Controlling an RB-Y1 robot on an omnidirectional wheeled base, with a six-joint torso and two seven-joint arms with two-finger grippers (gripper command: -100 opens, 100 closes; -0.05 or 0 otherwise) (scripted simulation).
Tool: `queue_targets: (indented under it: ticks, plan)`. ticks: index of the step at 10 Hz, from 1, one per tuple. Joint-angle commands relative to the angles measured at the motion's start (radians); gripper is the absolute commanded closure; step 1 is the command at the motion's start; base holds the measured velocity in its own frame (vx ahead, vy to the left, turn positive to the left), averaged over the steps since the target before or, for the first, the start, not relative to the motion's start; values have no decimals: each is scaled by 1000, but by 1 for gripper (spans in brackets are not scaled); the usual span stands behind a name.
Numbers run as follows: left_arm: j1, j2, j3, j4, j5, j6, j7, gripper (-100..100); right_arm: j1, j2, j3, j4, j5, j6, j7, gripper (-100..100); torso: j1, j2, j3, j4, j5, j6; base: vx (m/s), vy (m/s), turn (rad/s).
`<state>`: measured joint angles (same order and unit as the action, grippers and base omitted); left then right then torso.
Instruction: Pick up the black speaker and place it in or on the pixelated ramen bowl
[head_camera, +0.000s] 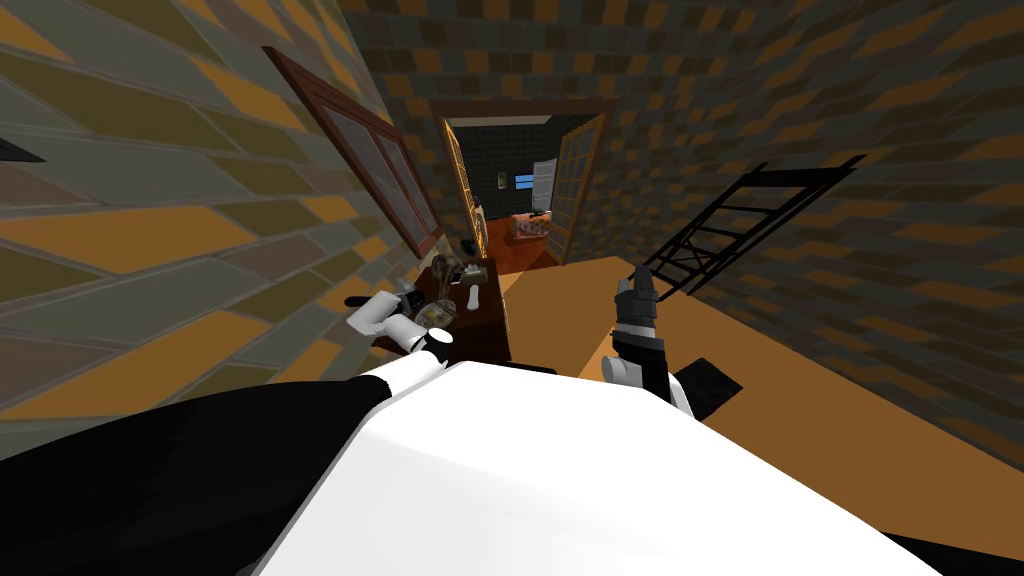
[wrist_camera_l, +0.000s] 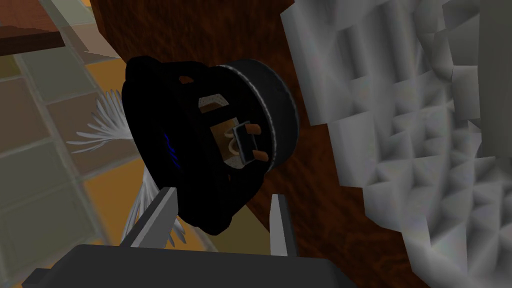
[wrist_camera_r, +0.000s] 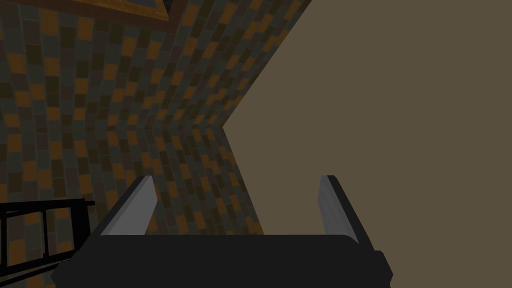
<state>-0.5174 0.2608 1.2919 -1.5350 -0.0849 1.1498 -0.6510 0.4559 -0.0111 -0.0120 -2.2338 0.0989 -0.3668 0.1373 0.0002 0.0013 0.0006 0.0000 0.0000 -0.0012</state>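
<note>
The black speaker is round, with a ribbed rim and brown terminals on its back. It lies tilted between the fingers of my left gripper, which is shut on its lower part. Just beside it is the pixelated ramen bowl, grey-white and faceted, on the dark brown wooden table. In the head view my left arm reaches over that table by the left wall. My right gripper is held up over the floor, open and holding nothing.
A white feathery object lies behind the speaker near the table's edge. Small items crowd the table's far end. A black ladder-like frame leans on the right wall. An open doorway lies ahead, across orange floor.
</note>
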Motion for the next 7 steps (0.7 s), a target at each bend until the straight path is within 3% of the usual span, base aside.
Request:
queue_targets:
  ticks: [1, 4, 5, 6, 7]
  plan:
    - [0, 0, 0, 0, 0, 0, 0, 100, 0, 0, 0, 0, 0, 0, 0, 0, 0, 0, 0, 0, 0, 0, 0, 0, 0]
    - [-3, 4, -1, -3, 1, -3, 0, 100, 0, 0, 0, 0, 0, 0, 0, 0, 3, -1, -1, -2, 4, 0, 0, 0, 0]
    - [-3, 3, -1, -3, 1, -3, 0, 0, 0, 0, 0, 0, 0, 0, 0, 0, 3, -1, -1, -2, 4, 0, 0, 0, 0]
    - [35, 3, -51, -25, 3, 11, 50, 100, 0, 0, 0, 0, 0, 0, 0, 0, 3, -1, -1, -2, 4, 0, 1, 16, 0]
    - [35, 3, -61, -25, 3, 11, 60, 100, 0, 0, 0, 0, 0, 0, 0, 0, 4, -1, -1, -2, 4, -1, -7, 13, -11]
